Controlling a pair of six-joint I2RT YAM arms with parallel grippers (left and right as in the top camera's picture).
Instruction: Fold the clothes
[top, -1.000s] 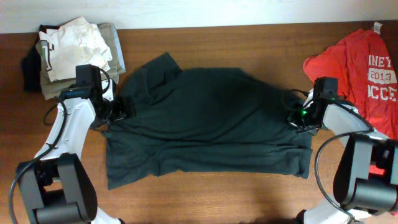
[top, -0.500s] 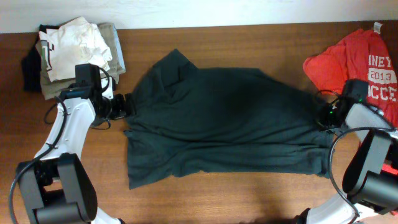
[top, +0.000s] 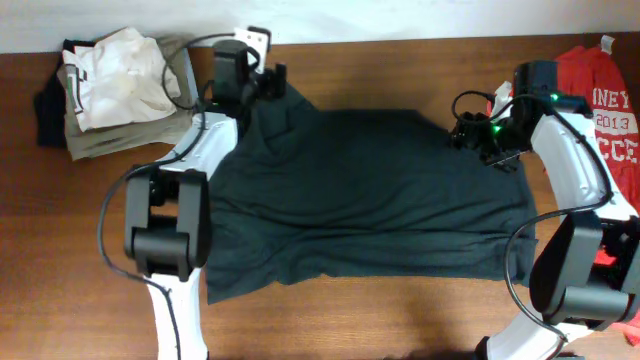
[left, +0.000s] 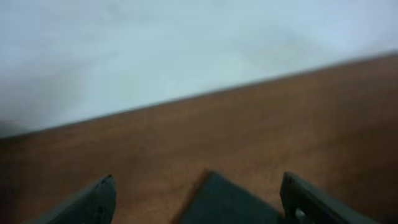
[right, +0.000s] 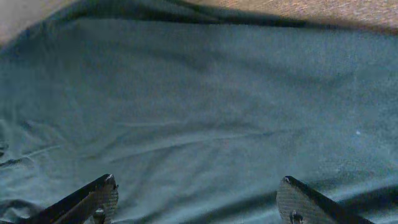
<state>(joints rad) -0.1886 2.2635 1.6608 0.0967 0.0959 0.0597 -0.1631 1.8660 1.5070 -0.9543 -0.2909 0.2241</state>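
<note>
So your black T-shirt (top: 370, 200) is lying spread out across the middle of the table (top: 400, 62), mostly flat, with some rumpling along the near hem and a sleeve poking up at the far left corner. Your left hand (top: 276, 82) is way up at that far corner, right by the sleeve. In its wrist cam the fingers (left: 93, 202) are spread wide, with just a dark peak of fabric showing between them. Nothing is pinched, and beyond it you only get bare wood and the pale wall (left: 186, 50). The view is pretty blurry, though.

Your right hand (top: 468, 135) is at the far right corner of the shirt. Its fingers (right: 93, 200) are also spread wide, and the wrist cam shows nothing but shirt cloth under them, and nothing gripped.

A red T-shirt (top: 600, 100) with white lettering sits at the right edge, and there's a pile of folded clothes (top: 120, 85), white on khaki, at the far left, apart from the black one.
</note>
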